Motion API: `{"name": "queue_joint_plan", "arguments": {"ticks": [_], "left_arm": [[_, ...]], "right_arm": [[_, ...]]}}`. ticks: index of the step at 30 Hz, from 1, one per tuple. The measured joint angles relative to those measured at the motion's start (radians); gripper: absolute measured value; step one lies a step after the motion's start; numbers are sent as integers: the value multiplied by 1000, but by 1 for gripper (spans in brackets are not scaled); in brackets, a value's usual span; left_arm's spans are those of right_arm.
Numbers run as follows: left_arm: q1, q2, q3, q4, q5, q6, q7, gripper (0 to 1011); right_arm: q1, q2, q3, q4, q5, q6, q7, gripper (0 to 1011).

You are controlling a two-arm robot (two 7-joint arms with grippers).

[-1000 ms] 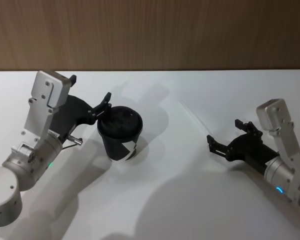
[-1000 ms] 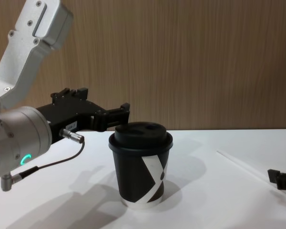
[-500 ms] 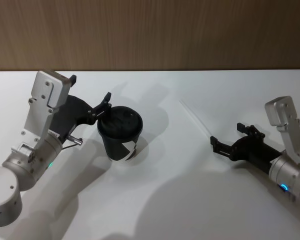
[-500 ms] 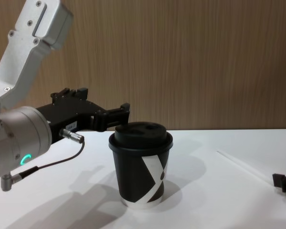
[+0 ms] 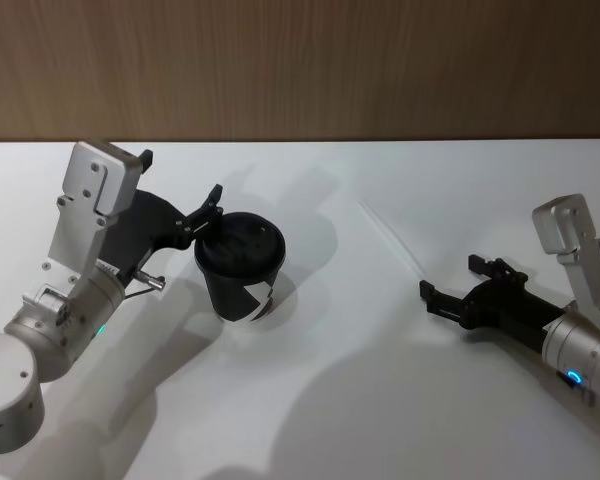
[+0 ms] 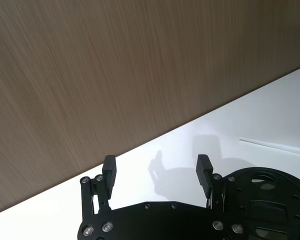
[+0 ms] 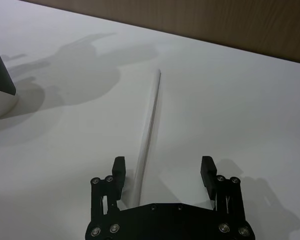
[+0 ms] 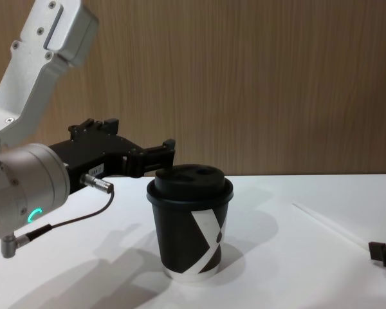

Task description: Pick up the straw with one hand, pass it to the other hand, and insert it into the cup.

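**Right claw open at the near end of the straw**

My right claw (image 5: 452, 277) is low over the white worktop (image 5: 330, 400), on the right side, and its two fingers stand wide apart, holding nothing. The straw (image 5: 390, 237) lies flat on the worktop, to the right of the cup (image 5: 242, 265) and well apart from it. In the right wrist view the near end of the straw (image 7: 147, 130) passes between my fingers, close to one finger (image 7: 119, 170) and far from the other. I cannot tell if that finger touches it.

The cup stands upright with its black domed lid (image 8: 190, 178) on. My left claw (image 5: 180, 177) is also released and empty. It hangs just beside the lid, on the cup's left, with one fingertip (image 5: 214, 196) very near the lid's rim.
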Motion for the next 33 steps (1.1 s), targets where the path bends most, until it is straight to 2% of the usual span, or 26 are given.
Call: {"name": "queue_joint_plan", "arguments": {"ticks": [8, 16, 19, 21, 22, 28, 33], "left_arm": [[0, 0, 0, 0, 0, 0, 0, 1003], [0, 0, 0, 0, 0, 0, 0, 1003], [0, 0, 0, 0, 0, 0, 0, 1003], [0, 0, 0, 0, 0, 0, 0, 1003], [0, 0, 0, 0, 0, 0, 0, 1003], [0, 0, 0, 0, 0, 0, 0, 1003], [0, 0, 0, 0, 0, 0, 0, 1003]], "right_arm": [[1, 7, -6, 0, 3, 10, 0, 784], [2, 14, -16, -1, 4, 19, -5, 545], [3, 17, -23, -2, 5, 22, -6, 423], [3, 18, -26, -2, 5, 23, -6, 392], [3, 19, -28, -3, 5, 24, -6, 338], [5, 24, -38, -4, 5, 26, -6, 281], [7, 28, -48, -5, 4, 26, -5, 183]]}}
